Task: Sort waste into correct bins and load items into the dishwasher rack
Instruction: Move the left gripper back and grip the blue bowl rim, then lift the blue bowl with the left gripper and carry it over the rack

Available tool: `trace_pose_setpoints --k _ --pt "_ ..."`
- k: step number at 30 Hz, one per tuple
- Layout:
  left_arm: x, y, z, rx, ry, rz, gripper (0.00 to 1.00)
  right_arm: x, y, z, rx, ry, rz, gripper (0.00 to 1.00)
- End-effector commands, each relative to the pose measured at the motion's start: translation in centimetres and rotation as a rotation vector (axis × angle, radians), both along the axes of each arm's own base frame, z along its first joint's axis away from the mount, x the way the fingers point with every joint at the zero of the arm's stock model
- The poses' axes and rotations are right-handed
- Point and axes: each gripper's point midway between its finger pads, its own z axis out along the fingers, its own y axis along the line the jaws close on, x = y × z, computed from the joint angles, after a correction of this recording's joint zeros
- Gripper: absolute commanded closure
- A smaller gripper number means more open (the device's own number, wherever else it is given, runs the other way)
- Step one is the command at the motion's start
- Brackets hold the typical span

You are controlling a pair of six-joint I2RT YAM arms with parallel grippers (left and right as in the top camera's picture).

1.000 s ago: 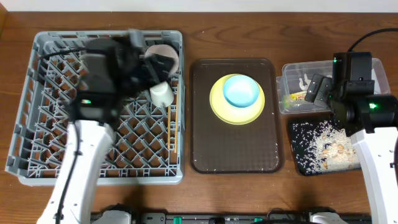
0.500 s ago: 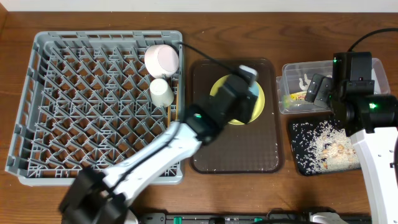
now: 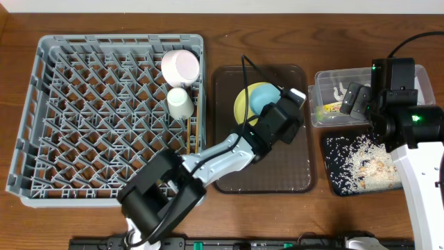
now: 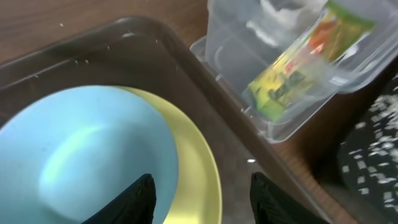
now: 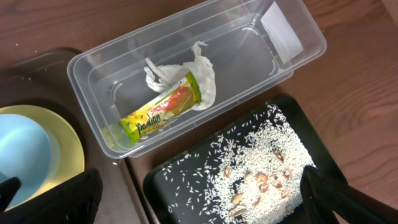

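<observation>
Two dishes lie outside the rack (image 3: 69,196): the blue bowl (image 4: 87,162) and the yellow plate (image 4: 199,174) under it. Both sit directly below the left gripper (image 4: 202,199), whose fingers stand well apart with nothing between them. The bowl lies under and beyond one finger, and the plate's bare rim shows in the gap. Risk, as judged: closing from this position could pinch the bowl wall and plate rim together, or catch only the glossy lip, so that the bowl slips or drags the plate across the brown tray (image 4: 155,56). The clear tub (image 4: 280,118) sits just ahead of the fingers and to one side, close by the tray's edge, and a swing that way would knock it. Behind the gripper, its arm reaches back past the rack's corner, where the white bowl (image 3: 182,66), cup (image 3: 180,104) and chopsticks (image 3: 193,139) are loaded; a low return path could strike them. The right gripper (image 5: 199,208) hangs wide open and empty. The wrapper (image 5: 163,109) and tissue (image 5: 186,68) lie in the tub ahead of it, and the rice (image 5: 261,162) lies in the black tray (image 5: 158,193) beneath it.
</observation>
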Motion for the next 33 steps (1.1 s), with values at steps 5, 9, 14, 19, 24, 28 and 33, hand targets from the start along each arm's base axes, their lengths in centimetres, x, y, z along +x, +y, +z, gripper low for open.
trace_pose_setpoints --k 5,9,14,19,24,28,33 --pt "0.5 -0.1 -3.0 0.081 -0.016 -0.027 0.48 -0.1 -0.3 0.3 -0.017 -0.005 -0.003 0.01" --pt "0.5 0.0 -3.6 0.092 -0.008 -0.027 0.48 -0.1 -0.3 0.3 -0.017 -0.006 -0.004 0.01" --pt "0.6 0.1 -3.6 0.095 -0.012 -0.021 0.56 -0.1 -0.3 0.3 -0.017 -0.005 -0.003 0.01" --pt "1.1 0.6 -3.5 0.114 -0.031 0.009 0.67 -0.1 -0.3 0.3 -0.017 -0.006 -0.004 0.01" --pt "1.5 0.9 -2.5 0.112 -0.058 0.033 0.81 -0.1 -0.3 0.3 -0.017 -0.005 -0.004 0.01" --pt "1.6 0.6 1.0 0.057 -0.099 0.037 0.94 -0.1 -0.3 0.3 -0.017 -0.006 -0.004 0.01" --pt "1.1 1.4 8.1 -0.041 -0.159 0.052 0.94 -0.1 -0.3 0.3 -0.017 -0.005 -0.003 0.01"
